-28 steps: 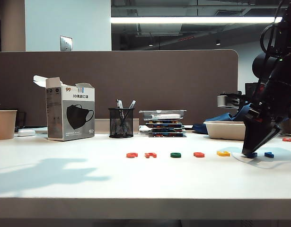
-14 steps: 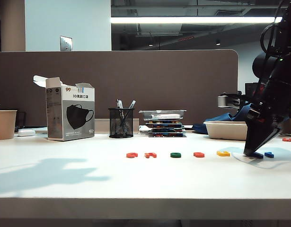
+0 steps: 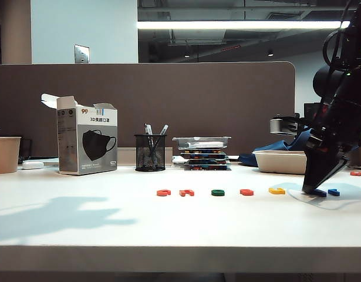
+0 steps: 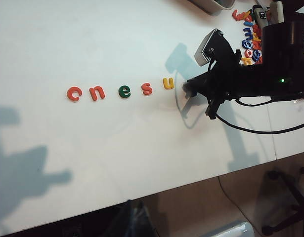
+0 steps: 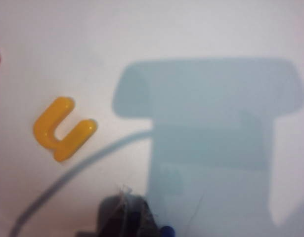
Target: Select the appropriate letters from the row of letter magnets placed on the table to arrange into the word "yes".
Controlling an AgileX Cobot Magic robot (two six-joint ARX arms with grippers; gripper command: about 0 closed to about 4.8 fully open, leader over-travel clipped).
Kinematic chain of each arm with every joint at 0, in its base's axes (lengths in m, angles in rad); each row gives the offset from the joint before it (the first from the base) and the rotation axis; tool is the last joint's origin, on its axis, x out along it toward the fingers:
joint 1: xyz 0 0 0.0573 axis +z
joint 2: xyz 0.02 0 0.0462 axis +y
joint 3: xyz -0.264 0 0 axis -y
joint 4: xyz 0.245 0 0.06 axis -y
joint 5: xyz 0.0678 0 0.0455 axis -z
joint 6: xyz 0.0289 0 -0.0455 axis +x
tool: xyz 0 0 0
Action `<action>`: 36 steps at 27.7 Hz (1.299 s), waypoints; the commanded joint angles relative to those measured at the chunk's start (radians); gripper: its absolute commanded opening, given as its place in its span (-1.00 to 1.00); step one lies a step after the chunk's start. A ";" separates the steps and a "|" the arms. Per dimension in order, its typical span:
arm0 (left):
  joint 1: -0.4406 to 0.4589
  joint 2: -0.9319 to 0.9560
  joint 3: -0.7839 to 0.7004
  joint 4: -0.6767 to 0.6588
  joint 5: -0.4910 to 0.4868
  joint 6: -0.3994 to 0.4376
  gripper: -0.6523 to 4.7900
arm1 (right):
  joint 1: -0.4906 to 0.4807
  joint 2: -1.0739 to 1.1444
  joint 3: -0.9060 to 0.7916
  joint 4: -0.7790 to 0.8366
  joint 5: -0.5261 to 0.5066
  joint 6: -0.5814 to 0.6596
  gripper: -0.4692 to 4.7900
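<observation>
Dark blue "y" (image 3: 317, 192) sits mostly hidden under closed right hand (image 3: 312, 189).

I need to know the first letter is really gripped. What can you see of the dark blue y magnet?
Little of the dark blue y shows. In the exterior view it is a small flat dark blue piece lying on the white table, second from the right end of the row, between the yellow letter and the light blue letter. The right gripper is down on it, jaws shut, hiding most of it. The right wrist view shows only blue slivers under the dark tips.
</observation>
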 commanded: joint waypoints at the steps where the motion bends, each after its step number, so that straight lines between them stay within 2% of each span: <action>1: 0.000 -0.002 0.003 0.005 0.000 0.004 -0.78 | 0.002 0.004 0.008 -0.011 0.006 0.010 -0.83; 11: 0.000 -0.002 0.003 0.005 0.000 0.004 -0.78 | 0.019 -0.051 0.046 -0.018 -0.055 0.062 -0.83; 18: 0.000 -0.002 0.003 0.006 0.000 0.004 -0.78 | 0.058 -0.085 0.046 -0.071 -0.053 0.129 -0.83; 31: 0.000 -0.002 0.003 0.005 0.000 0.004 -0.78 | 0.224 -0.122 0.046 -0.106 -0.061 0.334 -0.83; 36: 0.000 -0.002 0.003 0.005 0.000 0.004 -0.78 | 0.311 -0.122 0.046 -0.101 -0.042 0.452 -0.83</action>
